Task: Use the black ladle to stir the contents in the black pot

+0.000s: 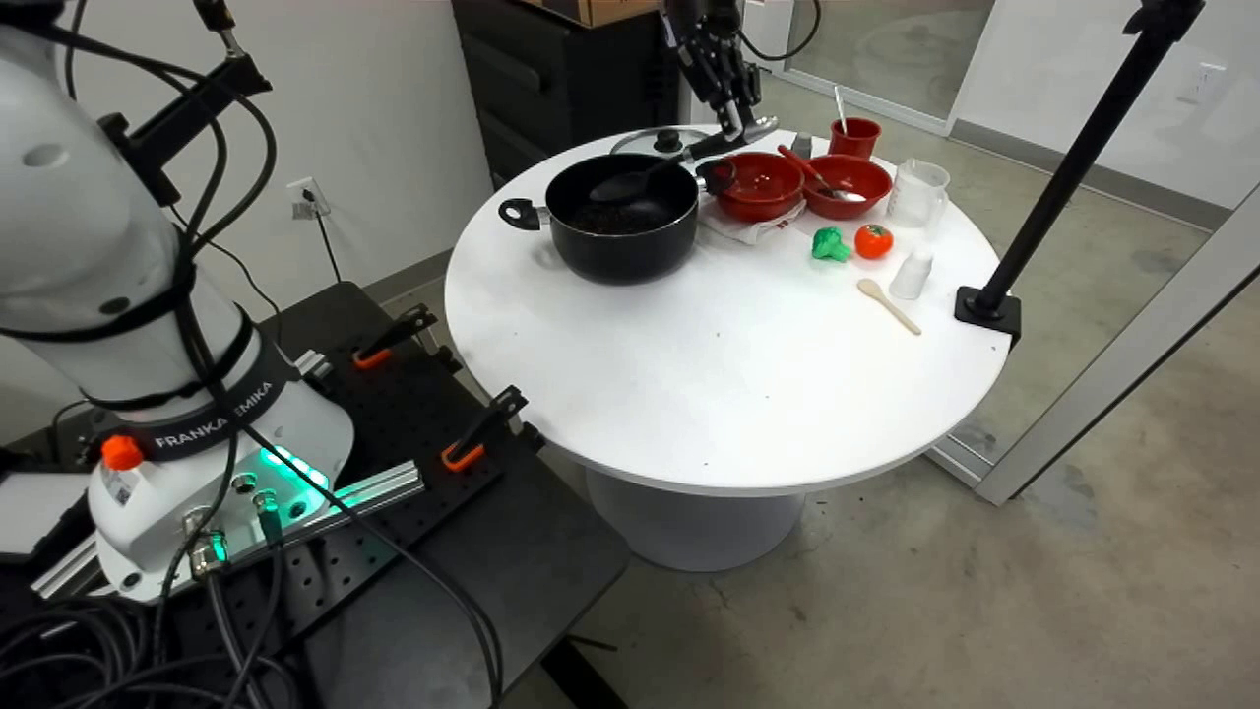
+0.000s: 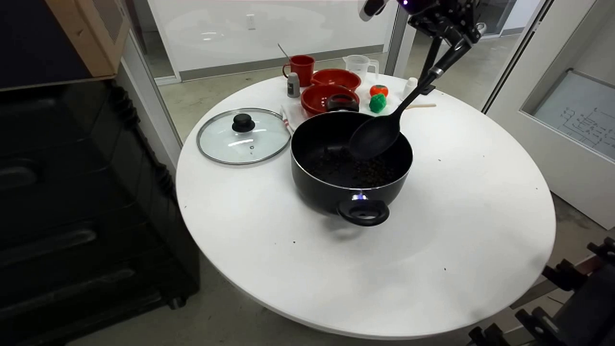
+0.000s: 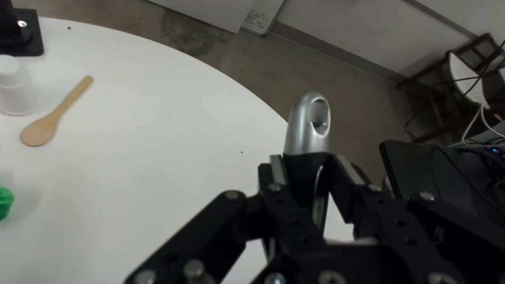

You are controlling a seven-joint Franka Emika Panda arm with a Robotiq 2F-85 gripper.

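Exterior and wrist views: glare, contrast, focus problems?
In an exterior view, glare streaks the round glass lid, dark grains nearly vanish inside the round black pot; in the wrist view, the black two-fingered gripper looks slightly soft, a blurry gray square overlaps the long black ladle at its silver end.

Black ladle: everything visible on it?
The black ladle looks like matte plastic: a broad rounded bowl on a slim neck, a silvery collar, then a black handle ending in a metallic tip with an oval opening. The gripper is closed on the handle. The ladle slants, bowl lowest, over or inside the black pot; whether the bowl touches the dark contents can't be told.
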